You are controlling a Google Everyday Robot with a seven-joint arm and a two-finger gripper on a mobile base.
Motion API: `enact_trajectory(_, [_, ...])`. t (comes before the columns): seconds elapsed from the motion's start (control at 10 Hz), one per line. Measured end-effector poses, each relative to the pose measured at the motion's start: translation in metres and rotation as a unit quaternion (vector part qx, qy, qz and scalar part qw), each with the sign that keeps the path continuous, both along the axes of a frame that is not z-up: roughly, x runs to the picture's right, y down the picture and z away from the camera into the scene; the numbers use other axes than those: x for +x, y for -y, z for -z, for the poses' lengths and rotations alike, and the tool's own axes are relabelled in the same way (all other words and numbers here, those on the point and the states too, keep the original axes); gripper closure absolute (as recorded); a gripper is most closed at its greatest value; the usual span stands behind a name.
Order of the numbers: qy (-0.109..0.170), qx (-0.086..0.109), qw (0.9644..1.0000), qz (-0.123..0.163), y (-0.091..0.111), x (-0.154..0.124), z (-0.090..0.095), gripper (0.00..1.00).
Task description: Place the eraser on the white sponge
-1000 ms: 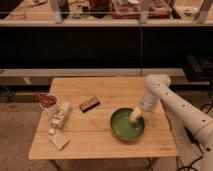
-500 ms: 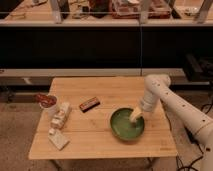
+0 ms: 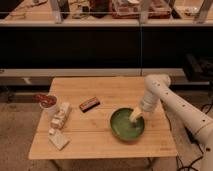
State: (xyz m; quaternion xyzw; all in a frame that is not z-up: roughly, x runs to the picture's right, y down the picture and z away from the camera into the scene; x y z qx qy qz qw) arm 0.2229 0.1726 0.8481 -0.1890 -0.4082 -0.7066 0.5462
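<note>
The eraser (image 3: 89,104), a small dark bar with a reddish edge, lies flat near the middle of the wooden table (image 3: 100,145). The white sponge (image 3: 59,141), a small flat white slab, lies near the table's front left corner. My gripper (image 3: 136,115) hangs at the end of the white arm over the right part of the green bowl (image 3: 127,124), far to the right of the eraser and the sponge.
A taller lumpy white stacked piece (image 3: 61,115) stands left of the eraser. A white cup with dark red things in it sits near the table's left edge. A tiny white cube (image 3: 51,131) lies beside the sponge. Dark shelving stands behind the table.
</note>
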Motion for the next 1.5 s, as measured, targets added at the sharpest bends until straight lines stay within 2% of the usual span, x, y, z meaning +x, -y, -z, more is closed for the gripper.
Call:
enact_trajectory(0.9, [0.001, 0.000, 1.0000, 0.000, 0.000, 0.000, 0.000, 0.20])
enact_trajectory(1.0, [0.002, 0.003, 1.0000, 0.002, 0.001, 0.000, 0.000, 0.20])
enact_trajectory(1.1, [0.009, 0.023, 0.9996, 0.013, 0.014, -0.002, 0.000, 0.20])
enact_trajectory(1.2, [0.031, 0.070, 0.9962, 0.041, 0.046, -0.017, 0.000, 0.20])
enact_trajectory(1.3, [0.061, 0.114, 0.9889, 0.073, 0.080, -0.039, 0.004, 0.20])
enact_trajectory(1.4, [0.088, 0.145, 0.9807, 0.097, 0.102, -0.061, 0.008, 0.20])
enact_trajectory(1.5, [0.132, 0.184, 0.9655, 0.128, 0.129, -0.095, 0.017, 0.20])
